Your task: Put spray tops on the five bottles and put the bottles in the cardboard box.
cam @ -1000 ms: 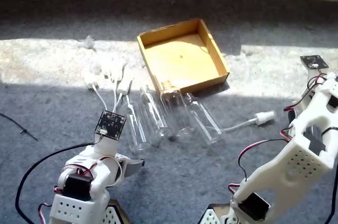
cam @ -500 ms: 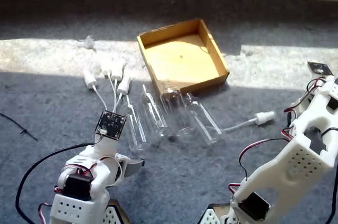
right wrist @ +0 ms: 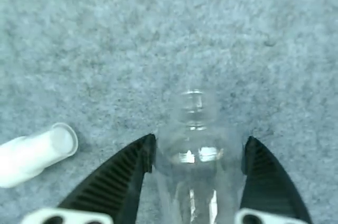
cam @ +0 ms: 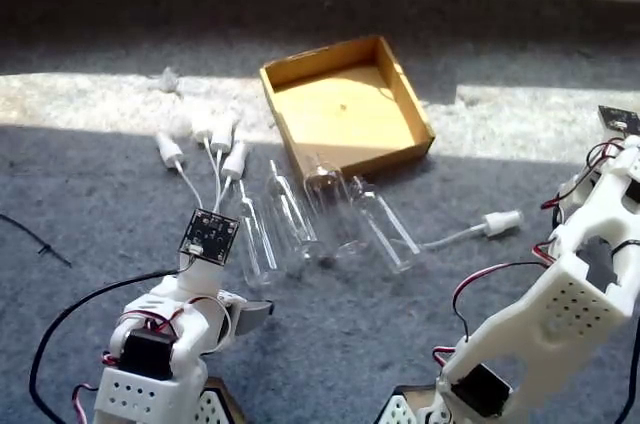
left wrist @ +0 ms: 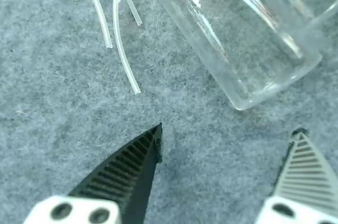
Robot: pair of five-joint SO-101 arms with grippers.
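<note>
Nothing done yet imo: cardboard box (cam: 362,160) empty, four bottles (cam: 385,229) uncapped just beside it. My R gripper (right wrist: 200,140) is closing on the fifth bottle (right wrist: 194,118) near a spray top (right wrist: 31,152); L gripper (left wrist: 229,129) spread over carpet (left wrist: 63,102).

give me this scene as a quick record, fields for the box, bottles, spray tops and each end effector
box: cardboard box, open side up on the grey carpet
loose bottles: four clear bottles lying side by side in front of the box, no tops on
other bottle: fifth bottle, neck uncapped
tops: cluster of spray tops left of the box; lone spray top right of the bottles
left end effector: open, above carpet near a bottle's base
right end effector: closing on the fifth bottle
</note>
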